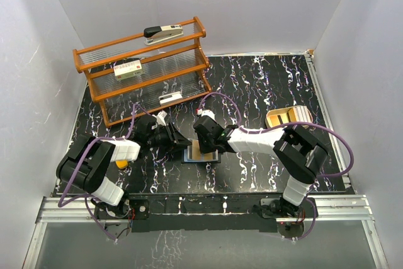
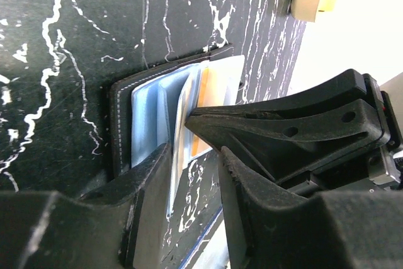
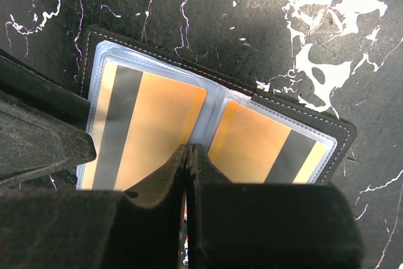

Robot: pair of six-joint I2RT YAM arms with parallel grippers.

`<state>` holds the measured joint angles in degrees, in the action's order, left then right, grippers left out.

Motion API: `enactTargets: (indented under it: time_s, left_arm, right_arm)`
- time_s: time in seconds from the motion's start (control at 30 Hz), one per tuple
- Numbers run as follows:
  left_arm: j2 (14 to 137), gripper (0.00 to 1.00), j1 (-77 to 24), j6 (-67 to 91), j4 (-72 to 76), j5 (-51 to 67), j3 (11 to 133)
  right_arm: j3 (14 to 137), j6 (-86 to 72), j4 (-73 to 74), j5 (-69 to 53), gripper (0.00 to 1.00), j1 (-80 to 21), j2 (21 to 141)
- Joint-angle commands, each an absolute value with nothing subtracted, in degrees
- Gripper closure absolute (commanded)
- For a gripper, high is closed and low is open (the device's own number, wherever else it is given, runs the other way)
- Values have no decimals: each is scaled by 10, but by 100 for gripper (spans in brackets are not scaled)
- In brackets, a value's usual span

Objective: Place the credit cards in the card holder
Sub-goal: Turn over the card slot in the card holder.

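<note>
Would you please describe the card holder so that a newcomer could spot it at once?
On the black marbled table, look in front of the wooden rack, towards the near edge. The card holder lies open there: the only black stitched case, its clear pockets showing orange cards.

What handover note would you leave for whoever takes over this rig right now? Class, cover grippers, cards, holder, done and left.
Right gripper: shut, tips on the open card holder at its fold.
Left gripper: jaws apart, astride one of the holder's pages.
First card and second card: each in a clear pocket, one per side.
Done: two cards appear inserted.
Left: probably grip and turn the page; then insert the cards still in the box at right.
</note>
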<state>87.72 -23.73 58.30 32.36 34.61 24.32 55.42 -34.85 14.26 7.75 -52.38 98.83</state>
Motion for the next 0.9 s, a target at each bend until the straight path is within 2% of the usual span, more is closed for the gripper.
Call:
enactTargets:
  time_s: [0.0,0.37,0.53,0.87]
  left_arm:
    - [883,67,-250,588,350,365,249]
    - [875,80,-266,556,291,332,268]
    - [850,100,-274,519,208,289,298]
    - [815,100,-275,439,8,217,362]
  right_arm:
    - [531,-350,138,89,100,-522,1004]
    - [526,-351,129,93,96,-522,978]
    - [522,-351,118,79,92,-522,971]
    - [532,-340,171,97,70,-518,884]
